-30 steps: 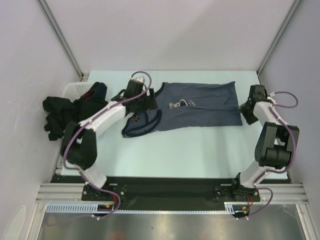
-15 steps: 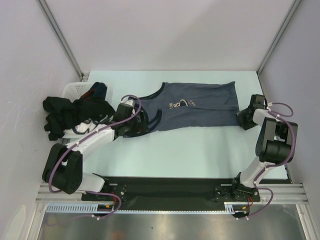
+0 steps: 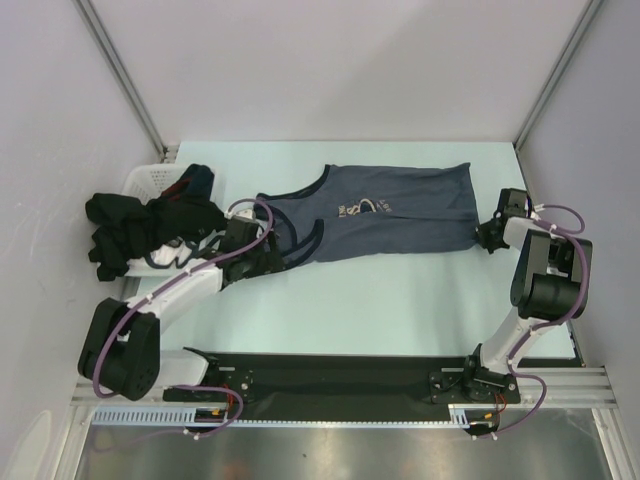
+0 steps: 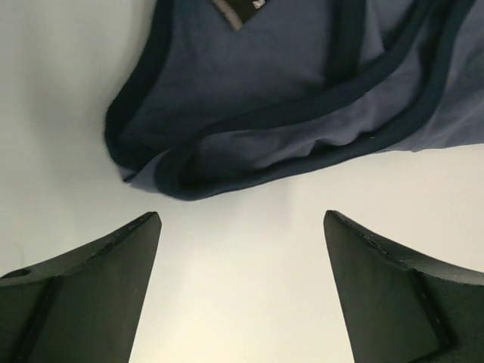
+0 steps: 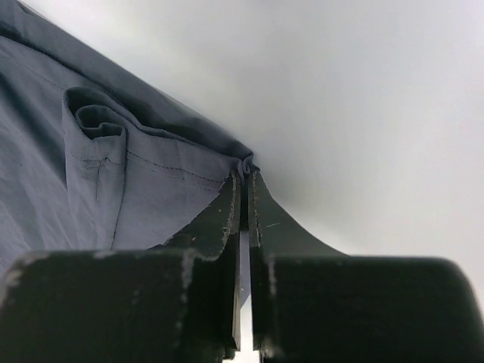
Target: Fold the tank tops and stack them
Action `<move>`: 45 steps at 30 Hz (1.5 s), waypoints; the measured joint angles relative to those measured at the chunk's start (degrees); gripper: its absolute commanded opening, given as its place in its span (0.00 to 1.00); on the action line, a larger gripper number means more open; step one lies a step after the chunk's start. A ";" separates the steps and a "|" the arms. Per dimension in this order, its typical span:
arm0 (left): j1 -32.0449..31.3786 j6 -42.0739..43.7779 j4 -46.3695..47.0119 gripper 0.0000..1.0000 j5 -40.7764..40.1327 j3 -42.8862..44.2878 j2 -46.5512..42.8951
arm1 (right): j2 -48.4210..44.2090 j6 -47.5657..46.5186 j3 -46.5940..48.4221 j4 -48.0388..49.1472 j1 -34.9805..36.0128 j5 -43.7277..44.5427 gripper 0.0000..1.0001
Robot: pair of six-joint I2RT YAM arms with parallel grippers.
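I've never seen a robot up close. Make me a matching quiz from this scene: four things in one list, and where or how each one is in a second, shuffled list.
Things
1. blue-grey tank top
2. black tank top
3. left end effector
4. right end effector

Place or state
A. shut on a corner of the blue-grey cloth
B. heaped at the far left
C. open, holding nothing
D. spread out flat in the middle

Pairs: 1-D, 2-B, 3-C, 4-A

I see a pale mint surface (image 3: 400, 300). The blue-grey tank top (image 3: 400, 215) lies flat on it at far-centre, straps to the left and hem to the right. A white basket (image 3: 145, 178) sits at the far-left corner, with the black tank top (image 3: 125, 230) heaped against it.
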 measured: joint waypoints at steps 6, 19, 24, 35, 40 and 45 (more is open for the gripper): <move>1.86 0.00 -0.42 0.84 -2.34 -2.38 -2.38 | -0.31 0.07 -0.55 0.66 0.04 0.20 0.00; 5.66 0.66 1.53 0.43 -4.00 -1.68 4.02 | -1.44 0.48 -2.08 1.25 0.11 0.85 0.00; 5.68 0.87 2.51 0.00 -3.52 -1.16 6.03 | -1.75 0.50 -2.38 1.25 0.09 0.92 0.00; 7.34 1.36 -0.37 0.00 -4.09 4.00 5.64 | -5.53 0.87 -5.68 -1.36 0.09 3.37 0.00; 7.98 1.77 -3.80 0.00 -5.20 9.62 5.73 | -6.93 0.81 -6.71 -2.71 0.07 4.42 0.00; 9.11 2.67 -7.08 0.01 -7.63 17.70 8.15 | -8.66 0.24 -7.72 -5.01 -0.35 5.42 0.00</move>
